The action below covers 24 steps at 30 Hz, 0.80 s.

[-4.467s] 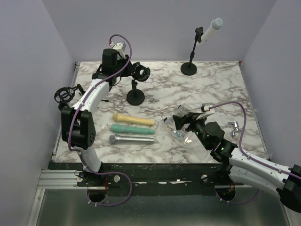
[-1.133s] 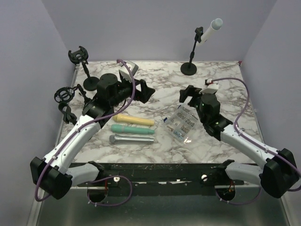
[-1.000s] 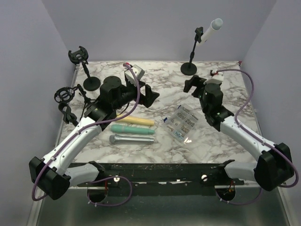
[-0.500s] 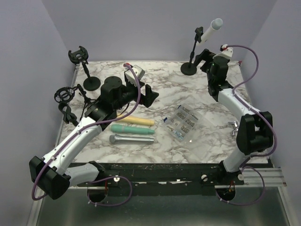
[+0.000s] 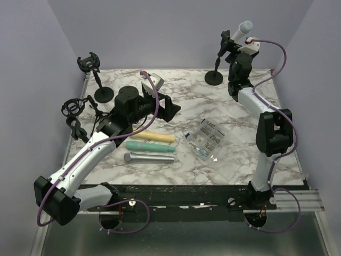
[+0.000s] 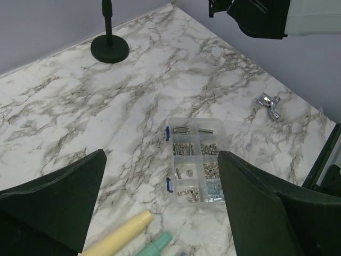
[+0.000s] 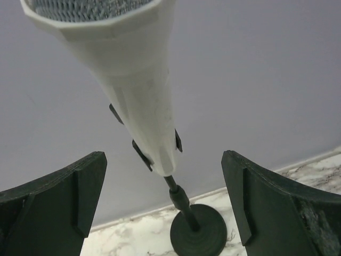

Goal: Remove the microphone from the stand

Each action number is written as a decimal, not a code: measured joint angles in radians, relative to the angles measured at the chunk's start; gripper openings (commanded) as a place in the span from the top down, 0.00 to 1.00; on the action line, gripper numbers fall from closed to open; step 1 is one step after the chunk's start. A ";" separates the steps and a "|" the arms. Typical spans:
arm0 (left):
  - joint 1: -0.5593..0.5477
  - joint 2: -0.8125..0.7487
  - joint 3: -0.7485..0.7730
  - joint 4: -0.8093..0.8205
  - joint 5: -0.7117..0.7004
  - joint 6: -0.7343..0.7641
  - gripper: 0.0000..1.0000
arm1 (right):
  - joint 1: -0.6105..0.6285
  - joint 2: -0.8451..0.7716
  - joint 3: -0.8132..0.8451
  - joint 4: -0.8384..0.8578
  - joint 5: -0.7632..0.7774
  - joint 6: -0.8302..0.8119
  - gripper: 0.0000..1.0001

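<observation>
The white microphone [image 5: 243, 29] sits tilted in the clip of a black stand [image 5: 214, 77] at the back right. My right gripper [image 5: 230, 49] is raised just in front of it, open. In the right wrist view the microphone [image 7: 133, 80] fills the top centre, with its lower end and the stand's pole [image 7: 181, 200] between my spread fingers [image 7: 64, 197], touching neither. My left gripper [image 5: 168, 106] hovers open over the middle of the table, holding nothing; its wrist view looks down on the table.
Yellow [image 5: 151, 136], teal [image 5: 149, 145] and silver [image 5: 149, 157] microphones lie at left centre. A clear parts box [image 5: 209, 140] lies at centre right. Two empty black stands [image 5: 91, 65] [image 5: 72, 106] stand at the far left. A metal clip [image 6: 269, 104] lies near the right edge.
My right arm has swung from the middle of the table up to the back right, bringing its open gripper to the microphone on the stand. The left arm has also moved, rising higher above the table.
</observation>
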 measured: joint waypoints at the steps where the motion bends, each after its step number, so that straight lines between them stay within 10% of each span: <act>1: 0.005 0.001 0.000 0.000 0.004 -0.004 0.12 | 0.000 0.018 0.018 0.015 0.005 -0.008 0.04; 12: 0.092 0.037 0.000 0.010 0.068 -0.086 0.11 | 0.000 0.206 0.266 0.074 0.054 -0.091 0.26; 24: 0.114 0.059 0.000 0.025 0.107 -0.126 0.11 | -0.004 0.235 0.270 0.124 -0.018 -0.176 0.77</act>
